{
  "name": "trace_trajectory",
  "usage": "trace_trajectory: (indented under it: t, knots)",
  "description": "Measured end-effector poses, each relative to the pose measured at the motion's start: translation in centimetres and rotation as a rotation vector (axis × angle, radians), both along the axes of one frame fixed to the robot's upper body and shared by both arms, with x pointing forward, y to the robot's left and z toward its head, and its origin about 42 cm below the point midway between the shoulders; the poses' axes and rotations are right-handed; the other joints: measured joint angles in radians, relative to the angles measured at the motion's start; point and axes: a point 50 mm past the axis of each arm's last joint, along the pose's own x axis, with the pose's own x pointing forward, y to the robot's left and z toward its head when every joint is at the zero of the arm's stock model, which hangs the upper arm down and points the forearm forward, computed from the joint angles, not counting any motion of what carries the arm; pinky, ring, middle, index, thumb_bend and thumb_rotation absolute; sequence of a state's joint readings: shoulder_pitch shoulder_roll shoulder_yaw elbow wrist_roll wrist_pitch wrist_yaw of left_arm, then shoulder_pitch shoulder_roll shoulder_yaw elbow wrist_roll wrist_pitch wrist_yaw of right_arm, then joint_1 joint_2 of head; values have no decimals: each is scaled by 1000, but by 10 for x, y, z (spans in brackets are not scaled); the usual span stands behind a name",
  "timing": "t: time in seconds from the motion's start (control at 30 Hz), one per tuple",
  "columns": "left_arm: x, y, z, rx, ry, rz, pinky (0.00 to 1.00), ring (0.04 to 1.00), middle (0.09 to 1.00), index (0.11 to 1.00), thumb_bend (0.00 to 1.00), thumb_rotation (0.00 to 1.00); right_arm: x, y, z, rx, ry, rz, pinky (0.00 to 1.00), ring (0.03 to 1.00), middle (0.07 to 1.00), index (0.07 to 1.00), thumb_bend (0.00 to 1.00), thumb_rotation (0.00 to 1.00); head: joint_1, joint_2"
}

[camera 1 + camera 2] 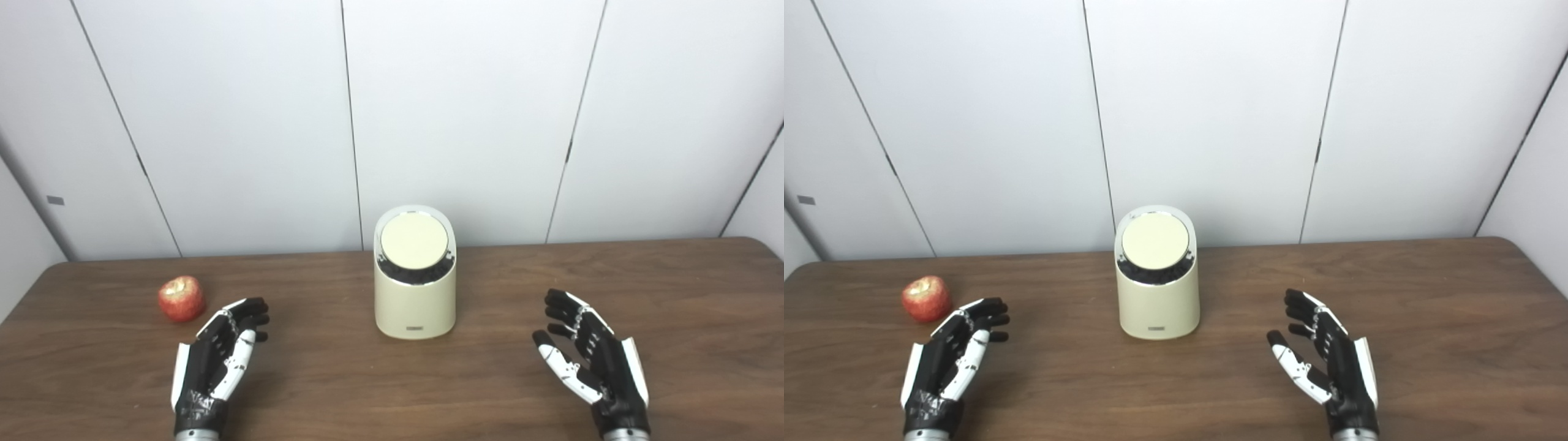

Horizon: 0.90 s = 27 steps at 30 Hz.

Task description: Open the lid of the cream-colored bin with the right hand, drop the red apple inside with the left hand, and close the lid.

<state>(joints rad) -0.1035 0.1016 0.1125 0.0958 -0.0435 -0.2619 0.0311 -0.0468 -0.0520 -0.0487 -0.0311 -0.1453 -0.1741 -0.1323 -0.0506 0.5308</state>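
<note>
A cream-colored bin (415,300) stands upright in the middle of the wooden table, its round lid (413,241) shut and tilted toward me. A red apple (181,298) rests on the table to the bin's left. My left hand (217,358) is open, palm inward, just right of and nearer than the apple, not touching it. My right hand (591,358) is open too, well to the right of the bin, holding nothing.
The brown table (392,392) stretches across the whole view, its far edge meeting white wall panels (459,110). The table's right corner (759,245) is rounded. Bare wood lies between both hands and in front of the bin.
</note>
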Motion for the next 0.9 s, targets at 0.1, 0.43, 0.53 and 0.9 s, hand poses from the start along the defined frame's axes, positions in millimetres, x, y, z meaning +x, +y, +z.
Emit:
trace_trajectory:
  t: [0.1, 0.43, 0.53, 0.9]
  knots:
    - [0, 0, 0, -1, 0, 0, 625, 706, 721, 708, 229, 427, 0, 0, 0, 0, 0, 0, 714, 784, 789, 767, 199, 278, 0, 0]
    - [0, 0, 0, -6, 1, -3, 622, 709, 725, 712, 240, 425, 0, 0, 0, 1, 1, 1, 712, 780, 787, 764, 211, 271, 2, -2]
    - [0, 0, 0, -2, 1, -3, 624, 709, 725, 712, 233, 430, 0, 0, 0, 2, 2, 0, 722, 790, 798, 772, 248, 296, 3, 2]
    - [0, 0, 0, 2, 1, -2, 633, 708, 720, 710, 238, 424, 10, 1, 43, -127, 94, 54, 897, 929, 934, 927, 578, 734, 0, 2]
